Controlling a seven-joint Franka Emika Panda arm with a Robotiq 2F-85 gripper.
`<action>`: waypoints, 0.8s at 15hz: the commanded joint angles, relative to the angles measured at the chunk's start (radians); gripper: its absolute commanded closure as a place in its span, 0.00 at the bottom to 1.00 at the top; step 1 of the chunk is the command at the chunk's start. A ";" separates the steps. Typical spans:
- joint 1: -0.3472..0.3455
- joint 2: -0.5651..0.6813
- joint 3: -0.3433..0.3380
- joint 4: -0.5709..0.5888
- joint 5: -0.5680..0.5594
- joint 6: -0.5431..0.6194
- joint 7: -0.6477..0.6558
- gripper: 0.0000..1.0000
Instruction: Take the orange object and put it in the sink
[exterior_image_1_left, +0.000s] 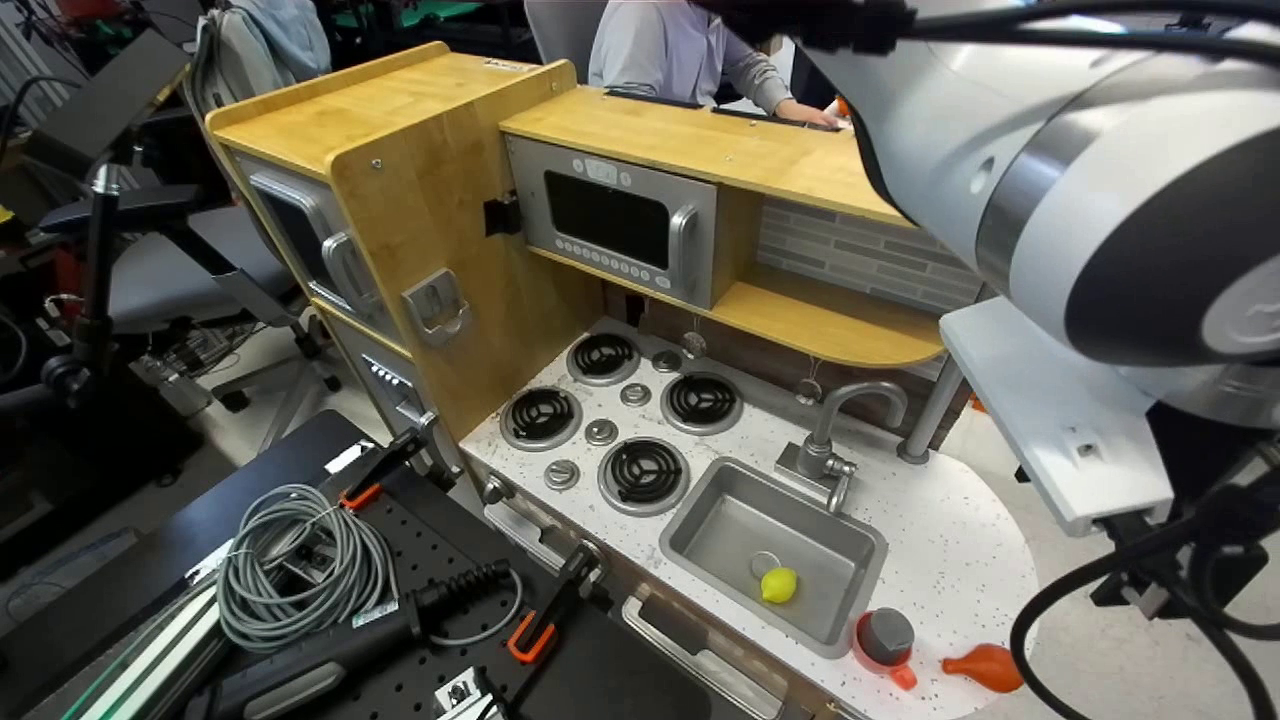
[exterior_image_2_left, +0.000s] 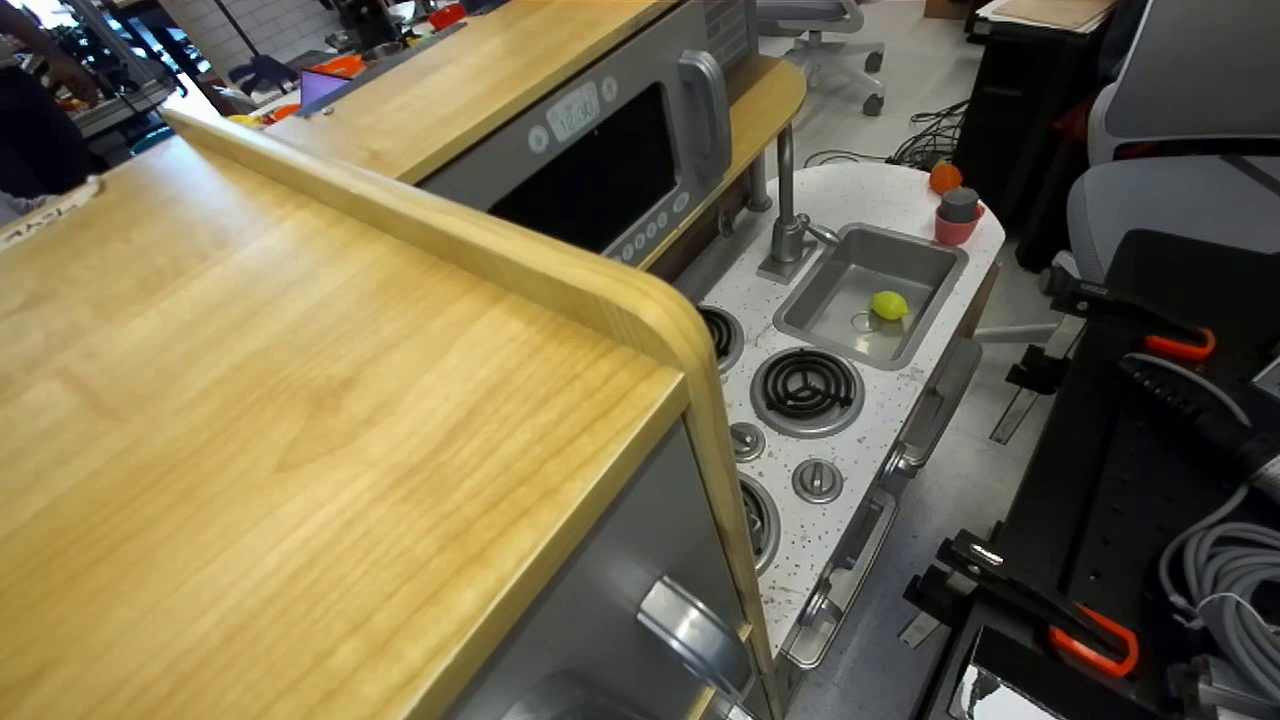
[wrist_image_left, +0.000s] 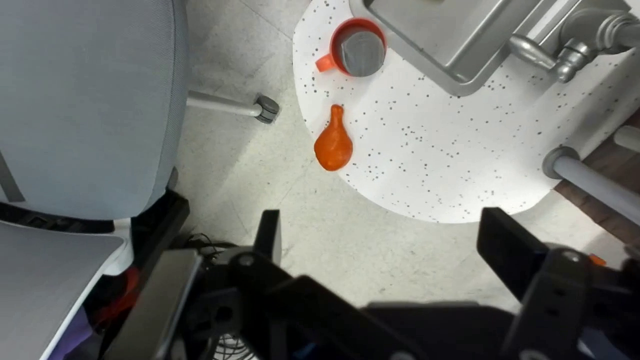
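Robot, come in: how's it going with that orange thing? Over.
End effector open, empty. Orange object on counter, at edge. Cup beside sink, perhaps in the way. Lemon in sink.

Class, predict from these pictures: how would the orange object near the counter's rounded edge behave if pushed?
The orange object would probably roll in an arc: one end is bulbous, the other narrow. It might fall if nudged outward, lying at the edge of the counter.
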 joint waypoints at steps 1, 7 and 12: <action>-0.027 0.136 0.005 0.121 0.028 0.001 0.068 0.00; -0.049 0.315 0.000 0.255 0.023 -0.003 0.156 0.00; -0.066 0.428 0.001 0.364 0.024 0.004 0.192 0.00</action>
